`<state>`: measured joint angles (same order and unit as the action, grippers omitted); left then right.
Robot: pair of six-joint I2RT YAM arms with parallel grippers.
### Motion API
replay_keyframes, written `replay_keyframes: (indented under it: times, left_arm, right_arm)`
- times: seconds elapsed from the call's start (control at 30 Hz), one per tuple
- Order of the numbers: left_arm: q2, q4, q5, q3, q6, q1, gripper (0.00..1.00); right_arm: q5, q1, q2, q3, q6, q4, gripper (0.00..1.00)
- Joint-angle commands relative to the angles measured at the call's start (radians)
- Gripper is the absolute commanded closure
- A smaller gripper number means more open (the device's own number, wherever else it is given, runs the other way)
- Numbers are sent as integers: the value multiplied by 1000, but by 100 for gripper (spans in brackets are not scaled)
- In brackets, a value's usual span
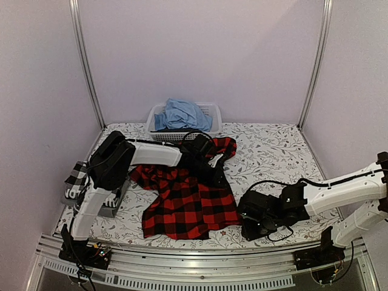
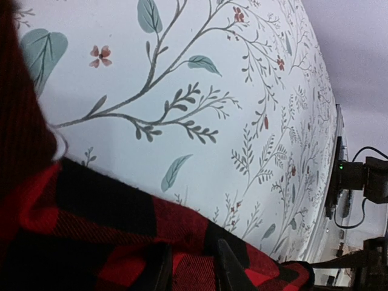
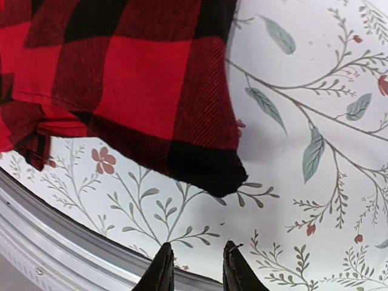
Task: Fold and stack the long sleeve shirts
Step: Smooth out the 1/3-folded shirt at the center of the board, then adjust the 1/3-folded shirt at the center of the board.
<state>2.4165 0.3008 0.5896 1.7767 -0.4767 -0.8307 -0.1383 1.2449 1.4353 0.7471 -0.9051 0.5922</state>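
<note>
Here, rumpled red-black check flannel (image 1: pixel 188 203), seemingly half-spread

Counting one red-and-black check shirt (image 1: pixel 188 206), one black-and-white check shirt (image 1: pixel 76 177), one basket (image 1: pixel 213 111), one blue cloth (image 1: pixel 182 115), one table (image 1: pixel 273 151), two arms: left arm (image 1: pixel 151 153), right arm (image 1: pixel 345 189).

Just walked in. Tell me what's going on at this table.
Two robot arms are working on a red-and-black flannel shirt that lies crumpled on the floral table. The left tool has its fingers apart over the right edge of the shirt. The right tool hovers empty, fingers slightly apart, just short of the shirt's near right corner. A black-and-white check shirt lies at the left edge. A white basket at the back holds blue cloth.
</note>
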Motion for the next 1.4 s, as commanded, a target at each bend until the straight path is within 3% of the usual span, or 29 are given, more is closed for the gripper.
replay_keyframes:
  times: [0.0, 0.1, 0.3, 0.53, 0.7, 0.9, 1.2, 1.37]
  left_arm:
    - [-39, 95, -42, -13, 16, -17, 75]
    - [-110, 80, -54, -26, 10, -21, 74]
    - [-276, 84, -123, -90, -5, -18, 72]
    - [-460, 83, -227, -320, -48, 4, 72]
    - [-537, 53, -241, -502, -61, 8, 72]
    - [-575, 46, -236, -620, -50, 7, 73]
    - [-608, 52, -190, -761, -51, -90, 73]
    - [-645, 47, -200, -854, -106, -158, 74]
  right_arm:
    - [-78, -41, -135, 69, -50, 56, 64]
    - [-83, -114, -173, 106, -10, 24, 53]
    - [-29, -184, -35, 150, 85, -69, 52]
    - [-11, -194, 107, 125, 96, -125, 52]
    - [44, -196, 133, 76, 86, -191, 69]
    - [126, -188, 93, -45, 30, -185, 99]
    - [206, 68, -198, -166, -240, -42, 100]
    - [175, 103, -222, -116, -302, -37, 87]
